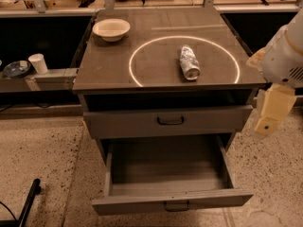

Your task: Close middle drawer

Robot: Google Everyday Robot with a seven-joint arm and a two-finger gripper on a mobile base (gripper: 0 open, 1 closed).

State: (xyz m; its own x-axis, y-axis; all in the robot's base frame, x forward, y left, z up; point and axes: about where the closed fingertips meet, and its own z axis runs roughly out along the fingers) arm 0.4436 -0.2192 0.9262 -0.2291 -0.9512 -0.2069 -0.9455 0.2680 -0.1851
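The middle drawer (170,200) is pulled far out of the grey cabinet, its inside empty and its small black bar handle (176,206) on the front near the bottom edge of the view. The drawer above it (168,122) stands slightly out, with a dark gap over it. My gripper (271,115) hangs from the white arm at the right, beside the cabinet's right side, level with the upper drawer and apart from both drawers. It holds nothing that I can see.
On the cabinet top (109,70) lie a white bowl (111,29) at the back left and a can on its side (189,62) inside a white ring. A low shelf at the left holds a white cup (38,63) and a dish (15,68). A black bar (28,200) leans at the lower left.
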